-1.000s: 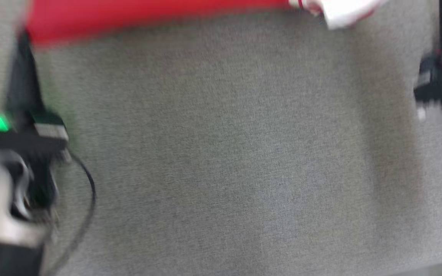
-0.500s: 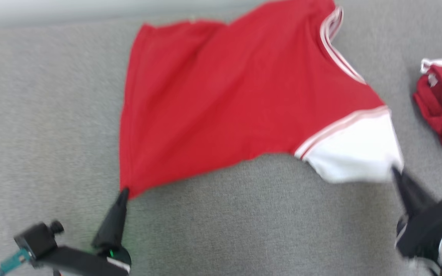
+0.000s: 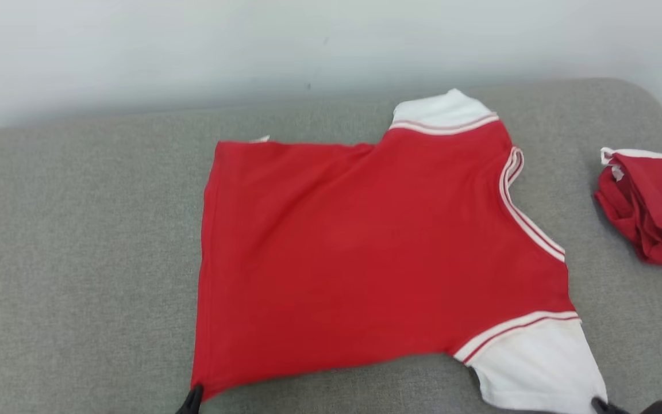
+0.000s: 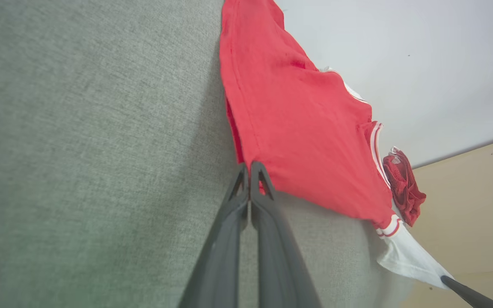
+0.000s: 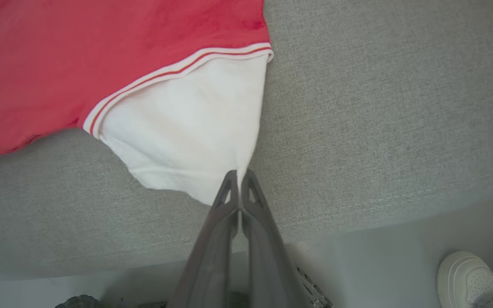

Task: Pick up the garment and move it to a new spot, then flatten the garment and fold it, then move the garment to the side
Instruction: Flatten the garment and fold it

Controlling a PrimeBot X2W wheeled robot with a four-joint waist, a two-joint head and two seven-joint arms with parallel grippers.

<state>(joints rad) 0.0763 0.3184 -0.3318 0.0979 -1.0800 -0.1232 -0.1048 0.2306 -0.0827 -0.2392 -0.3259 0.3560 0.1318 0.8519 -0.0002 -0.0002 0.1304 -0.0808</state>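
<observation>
Shirt in red with white sleeves lies spread across a grey padded surface that runs back to a pale wall. In the head view its hem faces the robot's left and its striped collar faces the right. The far sleeve lies flat on the wall side.

At the bottom of that view, the left claw pinches the near hem corner. The left wrist view shows this claw with its two dark fingers pressed together and red cloth caught at their tips. A shadow falls on the surface beside the hem. The right claw grips the outer corner of the near sleeve. In the right wrist view this claw has its fingers closed tight on the white fabric, which is drawn down to a point between them. Red and white piping marks the seam where the sleeve meets the red body. Between the two claws the shirt's near edge curves inward over the grey cloth.

To the right, well apart from the shirt, a crumpled red bundle with white trim sits close to the surface's rounded end. The left wrist view shows the bundle past the collar, and the right claw's dark tip at the sleeve's end. A white shoe stands on the pale floor below the surface's front edge.
</observation>
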